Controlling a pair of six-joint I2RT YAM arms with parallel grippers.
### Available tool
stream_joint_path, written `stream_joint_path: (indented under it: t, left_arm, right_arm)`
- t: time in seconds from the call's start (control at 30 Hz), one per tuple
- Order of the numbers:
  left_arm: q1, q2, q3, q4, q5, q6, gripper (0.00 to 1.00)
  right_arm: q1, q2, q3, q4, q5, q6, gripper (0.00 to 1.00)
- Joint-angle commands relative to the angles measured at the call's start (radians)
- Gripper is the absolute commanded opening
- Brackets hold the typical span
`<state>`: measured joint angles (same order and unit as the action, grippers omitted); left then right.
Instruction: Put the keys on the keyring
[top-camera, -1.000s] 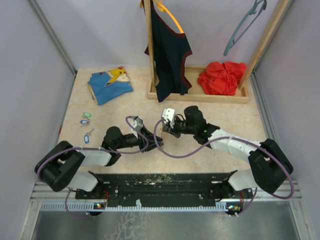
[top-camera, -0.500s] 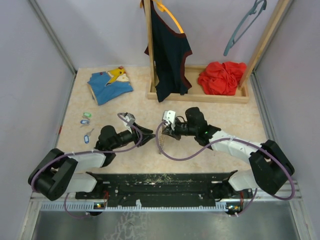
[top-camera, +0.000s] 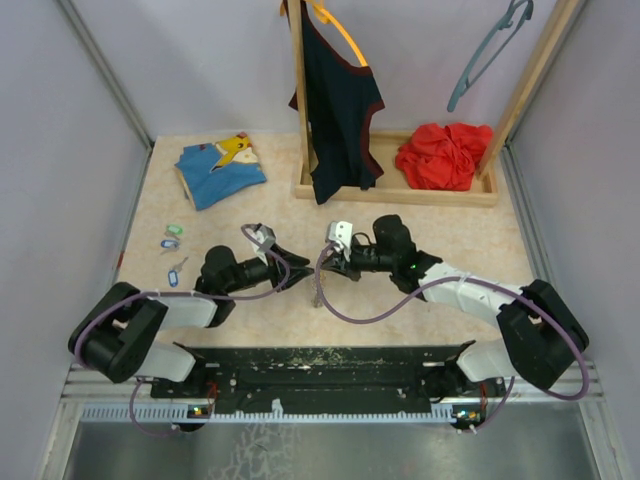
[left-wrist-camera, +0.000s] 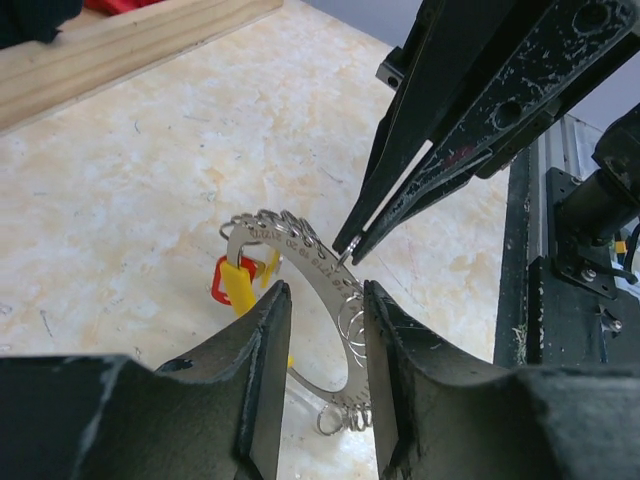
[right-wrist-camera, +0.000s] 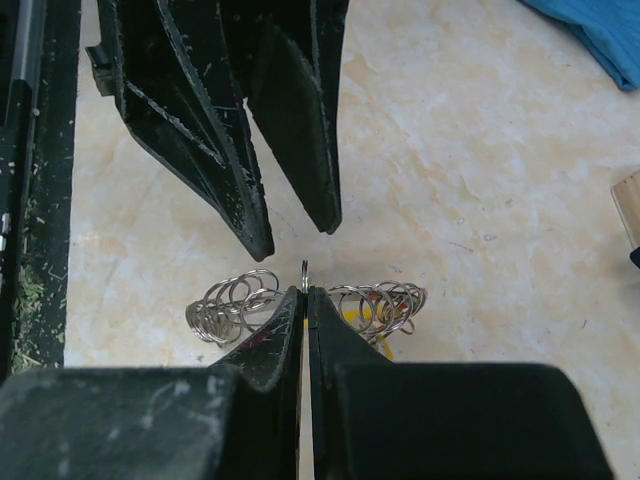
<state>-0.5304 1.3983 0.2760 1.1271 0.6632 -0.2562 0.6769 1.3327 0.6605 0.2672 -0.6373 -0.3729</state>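
Keyring (right-wrist-camera: 236, 300) in right claw (right-wrist-camera: 304, 292) (tips together)

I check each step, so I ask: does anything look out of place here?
Yes. Some keys lie far left on the table, apart from the keyring, which the right fingers pinch; no key is held.
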Motion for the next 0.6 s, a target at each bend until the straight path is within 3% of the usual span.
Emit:
stream_joint_path:
  t: [0.0,0.13,0.33,0.57]
  left_arm:
    - [0.009,0.0,0.05,-0.005,0.062,0.079,0.43]
    - [0.009,-0.007,0.065,-0.078,0.089,0.159,0.49]
    - [0.009,0.011,-0.068,0.25,0.091,0.214,0.52]
    - [0.01,0.035,-0.064,0.275,0.141,0.246,0.63]
  right_arm:
    - [-0.007,-0.023,-0.007,0.117,-0.061,0.029,0.0]
    - [-0.008,-0.021,-0.016,0.144,-0.082,0.041,0.0]
    - [-0.014,-0.023,-0.026,0.171,-0.107,0.045,0.0]
    - [-0.017,-0.033,-0.036,0.178,-0.141,0.037,0.0]
